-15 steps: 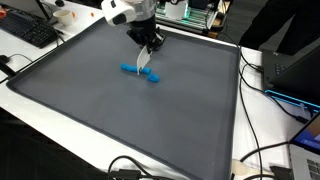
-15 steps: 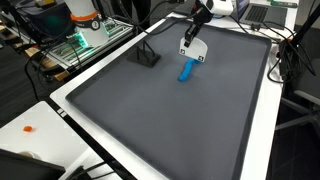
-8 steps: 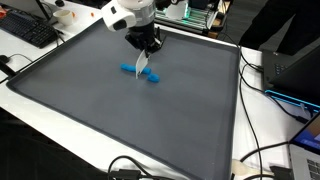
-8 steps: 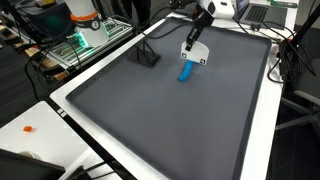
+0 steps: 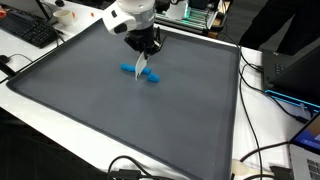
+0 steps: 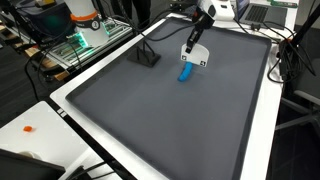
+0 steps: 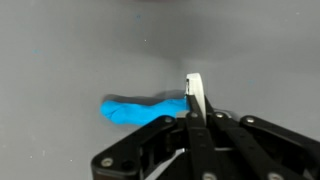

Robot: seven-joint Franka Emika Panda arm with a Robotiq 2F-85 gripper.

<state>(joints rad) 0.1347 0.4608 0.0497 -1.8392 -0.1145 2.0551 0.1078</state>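
Gripper (image 5: 146,54) dropped slightly, pinching thin white flat piece (image 7: 193,94) just over blue dough roll (image 7: 138,108), far part of grey mat (image 5: 100,115).

Bright, even overhead light, soft shadows; wrist view blurred up close.

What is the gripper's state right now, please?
Gripper: closed, pinching a thin white piece just above the blue object.
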